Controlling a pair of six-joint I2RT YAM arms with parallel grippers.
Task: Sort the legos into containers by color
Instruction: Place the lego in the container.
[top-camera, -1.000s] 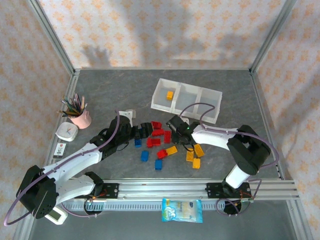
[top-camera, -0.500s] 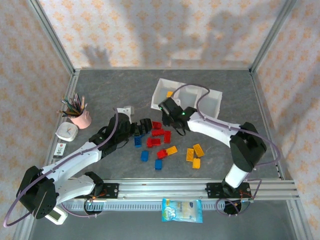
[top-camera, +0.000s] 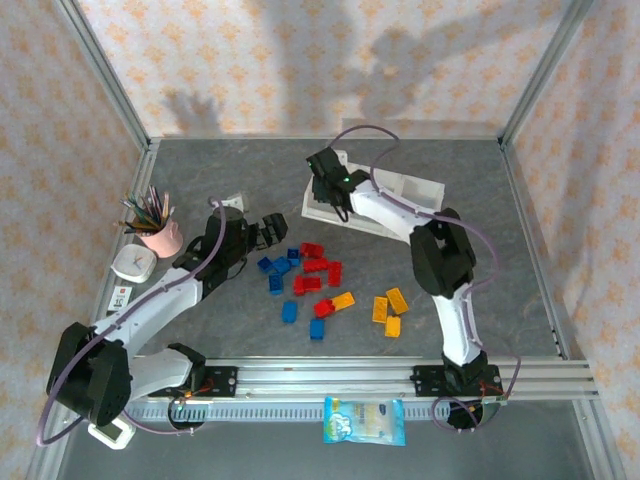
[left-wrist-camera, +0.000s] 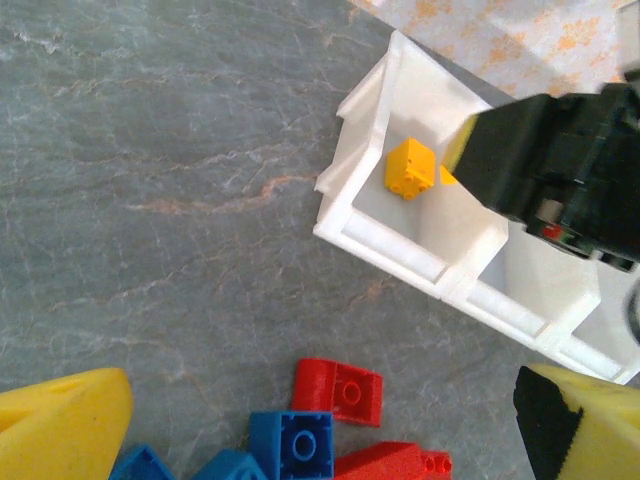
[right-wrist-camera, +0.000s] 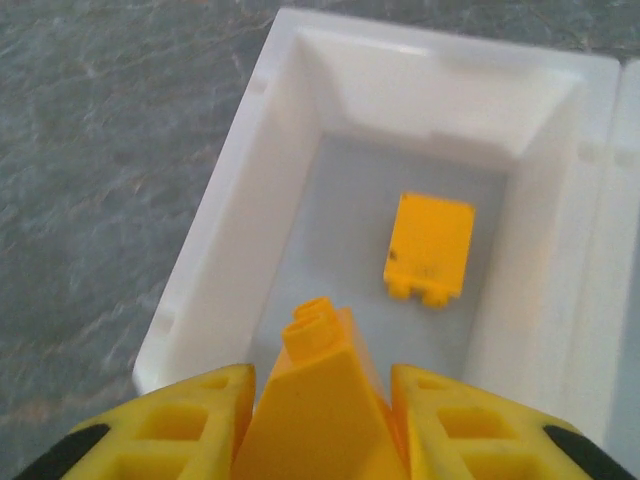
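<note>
While the right claw (right-wrist-camera: 320, 375) clamps a yellow brick (right-wrist-camera: 325, 425), it hangs over the tray (right-wrist-camera: 215, 250).
The end compartment (right-wrist-camera: 345, 210) lies straight below, mid-frame, a lone brick (right-wrist-camera: 430, 248) already inside.

The tray (top-camera: 412, 190) lies toward the far side of the table (top-camera: 520, 300), a little right of its middle. Over its left compartment hangs the right gripper (right-wrist-camera: 320, 400), a gripped brick (right-wrist-camera: 320, 350) between its fingers (right-wrist-camera: 195, 420) — beyond that, a second brick (right-wrist-camera: 430, 245) lies in the same compartment. Nearer than the tray, the loose bricks (top-camera: 318, 282) are scattered mid-table; the left gripper (top-camera: 270, 228) sits at their far left edge. Far left stand a cup of pencils (top-camera: 160, 238) and, before it, a clock (top-camera: 133, 263). A packet (top-camera: 365, 420) lies at the near edge, in front of the rail (top-camera: 330, 373).
</note>
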